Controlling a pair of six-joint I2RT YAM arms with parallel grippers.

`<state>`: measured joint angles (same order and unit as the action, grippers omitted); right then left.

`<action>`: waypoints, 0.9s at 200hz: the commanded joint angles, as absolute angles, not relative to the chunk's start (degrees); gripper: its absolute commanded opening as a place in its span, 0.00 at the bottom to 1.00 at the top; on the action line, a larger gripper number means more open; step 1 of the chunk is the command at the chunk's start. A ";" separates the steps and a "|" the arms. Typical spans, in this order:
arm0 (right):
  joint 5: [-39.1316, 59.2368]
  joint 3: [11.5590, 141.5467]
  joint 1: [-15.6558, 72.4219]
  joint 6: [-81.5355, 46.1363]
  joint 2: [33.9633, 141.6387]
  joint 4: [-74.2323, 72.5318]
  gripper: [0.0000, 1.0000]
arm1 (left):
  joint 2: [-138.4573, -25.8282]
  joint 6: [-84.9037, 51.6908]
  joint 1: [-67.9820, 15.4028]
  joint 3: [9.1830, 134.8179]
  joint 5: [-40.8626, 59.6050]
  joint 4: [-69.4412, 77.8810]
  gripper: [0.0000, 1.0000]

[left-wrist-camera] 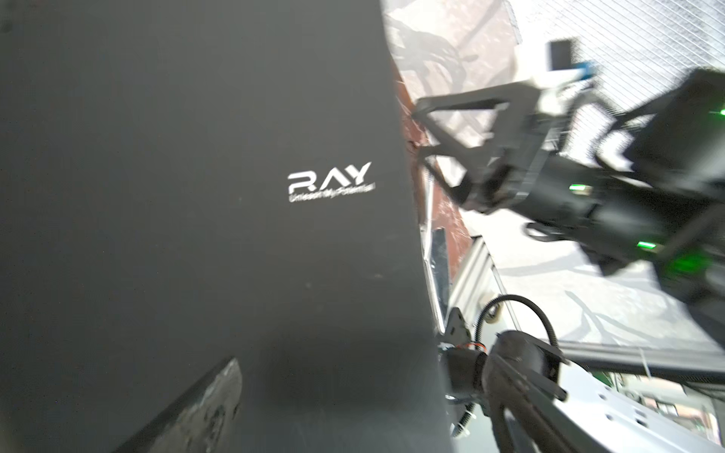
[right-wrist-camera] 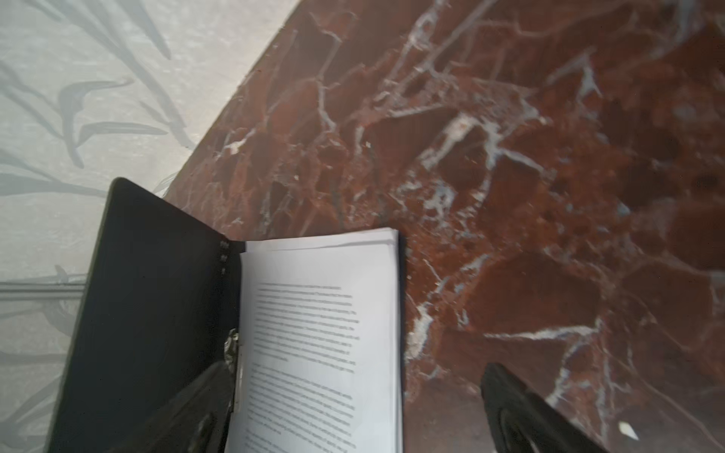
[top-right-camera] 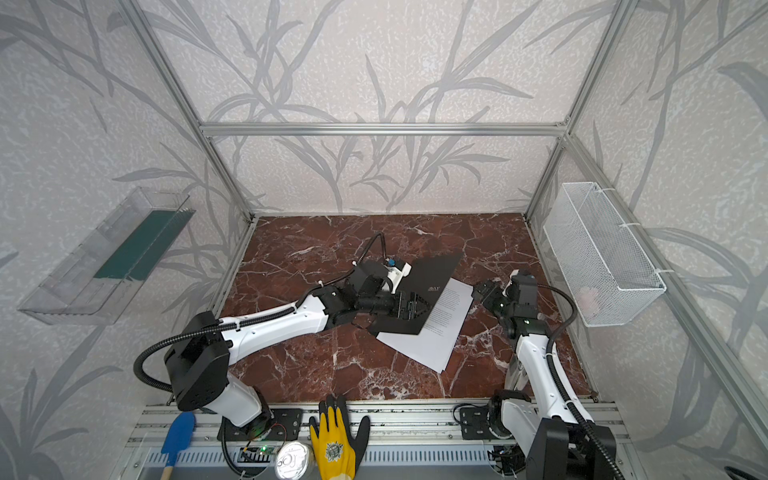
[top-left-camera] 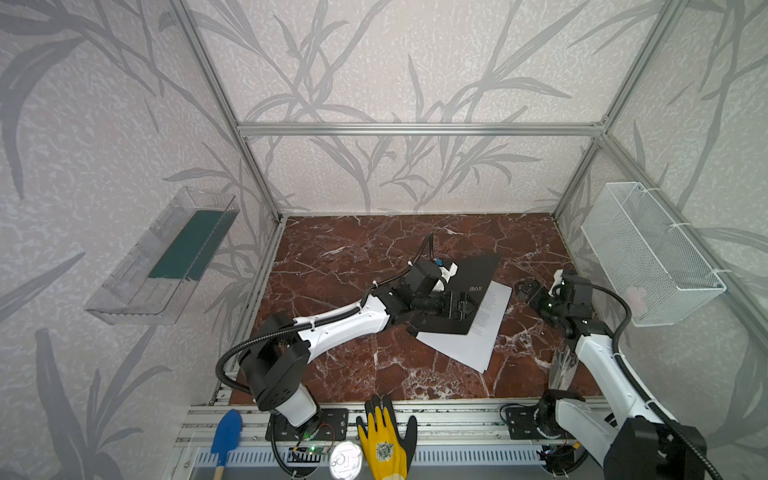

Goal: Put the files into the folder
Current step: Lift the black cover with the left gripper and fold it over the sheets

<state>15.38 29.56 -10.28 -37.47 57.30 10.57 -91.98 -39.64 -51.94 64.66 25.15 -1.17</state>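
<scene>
- Nearest us, a yellow glove (top-left-camera: 384, 440) lay on the front rail (top-left-camera: 457, 415), with a blue scoop (top-left-camera: 226, 432) and a can (top-left-camera: 345, 460) beside it. All sat off the table (top-left-camera: 332, 257), none in play.
- The folder (top-left-camera: 469, 282) sat mid-table, askew, RAY cover (left-wrist-camera: 196, 176) over the files (top-left-camera: 469, 345). The sheets stuck out past it on the right and near sides.
- In the right wrist view the cover stood hinged up from the spine, with the files flat beside it, so we judged the stack already in, the cover not yet closed.
- The left gripper (top-left-camera: 465, 306) sat on the cover's outer side, jaws spread wide, gripping nothing. One finger (left-wrist-camera: 204, 404) showed against the cover. We couldn't confirm contact or see what kept the cover up.
- The right gripper (top-left-camera: 524, 289) hung just beside the files' right edge, jaws wide apart and empty. We read that as set to help close the cover.
- We took it that a back cover lay under the sheets.
</scene>
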 commanded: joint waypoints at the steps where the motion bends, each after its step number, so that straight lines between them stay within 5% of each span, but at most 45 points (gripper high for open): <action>1: 20.49 27.77 -13.64 -40.01 56.92 9.24 0.99 | -93.30 -40.33 -54.79 67.33 28.80 1.18 0.97; 55: 24.75 25.23 -13.26 -38.67 58.64 4.73 0.99 | -90.42 -39.84 -52.22 63.39 24.79 1.08 0.98; 180: 20.16 36.34 6.43 -43.56 90.00 -8.37 0.99 | -70.93 -41.78 -27.53 37.82 22.33 2.71 0.99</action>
